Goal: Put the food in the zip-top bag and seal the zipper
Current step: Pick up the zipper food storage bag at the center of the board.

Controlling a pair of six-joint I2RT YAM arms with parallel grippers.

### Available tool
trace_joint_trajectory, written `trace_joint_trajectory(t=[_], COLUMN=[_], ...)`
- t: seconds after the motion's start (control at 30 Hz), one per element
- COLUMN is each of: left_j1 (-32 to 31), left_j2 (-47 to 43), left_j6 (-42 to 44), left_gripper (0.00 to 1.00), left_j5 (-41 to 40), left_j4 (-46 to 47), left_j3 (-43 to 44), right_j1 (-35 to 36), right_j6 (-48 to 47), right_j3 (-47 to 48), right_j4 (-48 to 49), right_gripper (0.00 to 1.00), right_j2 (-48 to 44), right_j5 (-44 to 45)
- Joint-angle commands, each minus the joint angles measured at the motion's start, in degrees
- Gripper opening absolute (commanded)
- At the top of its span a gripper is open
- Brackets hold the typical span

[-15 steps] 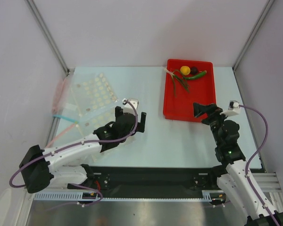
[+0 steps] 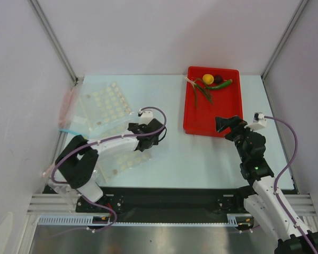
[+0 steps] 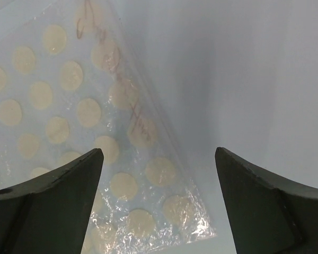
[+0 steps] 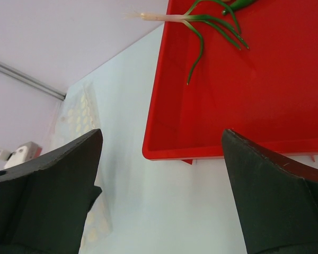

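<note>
The clear bag with white dots and a pinkish strip lies flat, left of the red tray. The left claw hangs over its corner, wide open. The right claw, also wide, faces the tray.

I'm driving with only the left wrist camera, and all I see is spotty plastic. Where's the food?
Observer: All in the red tray, far right of the table: yellow ball, maroon ball, green chili, stalks.
Operator: Is the other pincer holding any?
Observer: No. The right pincer is open and empty, by the tray's near edge.
Operator: Are there more bags?
Observer: Yes, plain clear bags with pink and blue strips at the table's left edge.
</note>
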Motion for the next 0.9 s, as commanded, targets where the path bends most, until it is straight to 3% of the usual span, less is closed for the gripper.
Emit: trace_joint_trajectory(t=[0.0, 0.4, 0.7, 0.8, 0.87], left_j1=[0.4, 4.5, 9.1, 9.9, 10.1], left_j2=[5.9, 9.5, 8.3, 6.8, 6.2], left_j6=[-5.4, -4.2, -4.9, -5.2, -5.5], left_gripper=[0.92, 0.89, 0.77, 0.69, 0.56], left_j5=[-4.3, 2.4, 11.6, 12.9, 13.5], left_j4=[-7.7, -3.8, 2.5, 4.2, 5.5], left_j3=[5.6, 4.7, 0.1, -1.8, -2.6], right_j1=[-0.3, -0.4, -0.4, -0.4, -0.5], right_j6=[0.7, 1.0, 1.1, 1.2, 1.1], right_j3=[0.3, 0.1, 0.0, -0.1, -0.1], right_j4=[1.2, 2.3, 2.5, 2.7, 2.8], right_gripper=[1.00, 1.00, 1.00, 1.00, 1.00], right_j2=[-0.2, 0.5, 0.5, 0.6, 0.6], right_j5=[0.2, -1.7, -2.2, -2.3, -2.4])
